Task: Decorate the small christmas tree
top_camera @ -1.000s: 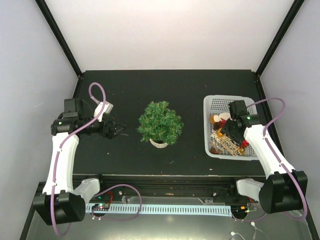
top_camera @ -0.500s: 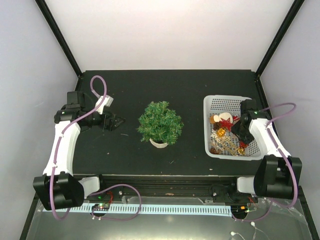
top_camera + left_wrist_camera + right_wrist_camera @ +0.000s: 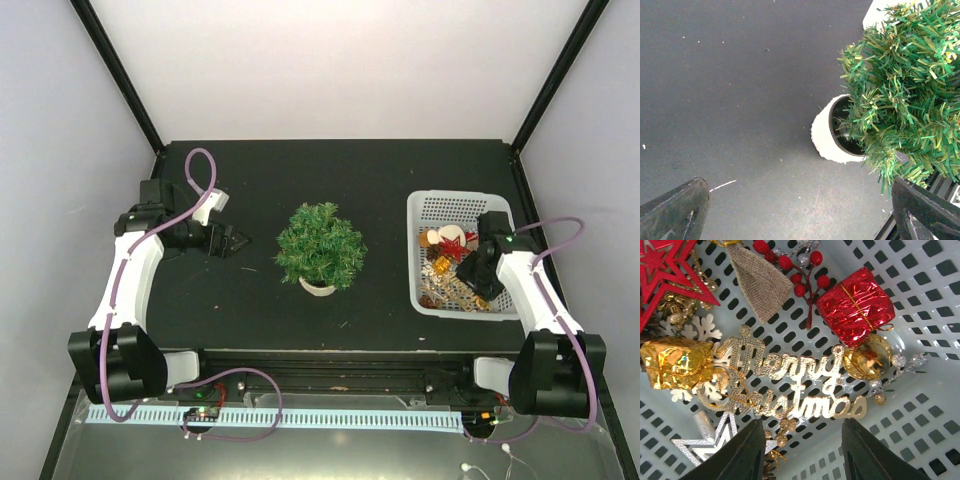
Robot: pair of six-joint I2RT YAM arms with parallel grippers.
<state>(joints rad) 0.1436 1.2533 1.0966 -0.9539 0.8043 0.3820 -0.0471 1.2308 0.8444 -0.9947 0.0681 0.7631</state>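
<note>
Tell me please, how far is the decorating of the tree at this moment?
Nothing looks done: the small christmas tree carries no ornament. In hand: the right gripper hangs open over the gold Merry Christmas sign in the basket, holding nothing; the left gripper is open beside the tree. Left: hanging every ornament.

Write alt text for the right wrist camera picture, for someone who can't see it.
The open right gripper hovers over a gold glitter Merry Christmas sign in a white slotted basket. Around it lie a red foil gift box, a gold foil parcel, a red star and red berries.
</note>
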